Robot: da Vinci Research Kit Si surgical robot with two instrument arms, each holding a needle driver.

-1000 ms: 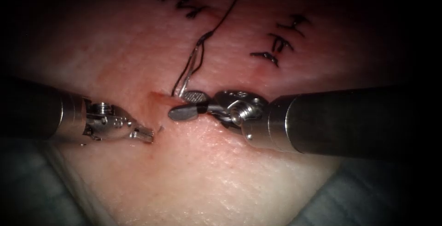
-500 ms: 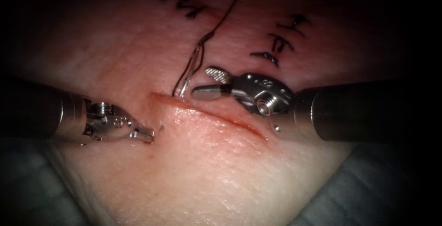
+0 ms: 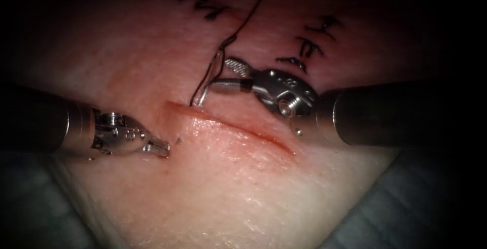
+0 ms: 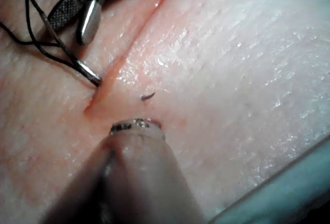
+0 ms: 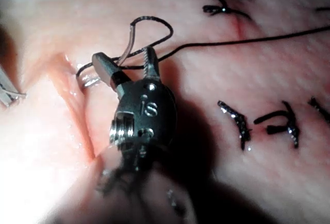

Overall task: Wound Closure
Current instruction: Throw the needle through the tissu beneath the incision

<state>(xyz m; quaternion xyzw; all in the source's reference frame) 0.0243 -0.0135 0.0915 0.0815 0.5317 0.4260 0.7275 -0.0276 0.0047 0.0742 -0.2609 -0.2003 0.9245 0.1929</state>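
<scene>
Black thread (image 3: 238,26) crosses pale pink tissue (image 3: 243,198) with black stitches (image 3: 309,46).

Needle (image 3: 203,94) tip is buried in the tissue (image 3: 243,188).

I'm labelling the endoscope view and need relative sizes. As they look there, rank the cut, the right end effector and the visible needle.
1. Cut, longest.
2. Right end effector, jaws open.
3. Needle, its visible part near the cut's left end.

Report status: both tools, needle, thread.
Right tool jaws open at the needle, holding nothing. Left tool left of the cut, grip unclear. Needle in tissue at the cut's left end, thread trailing from it.
</scene>
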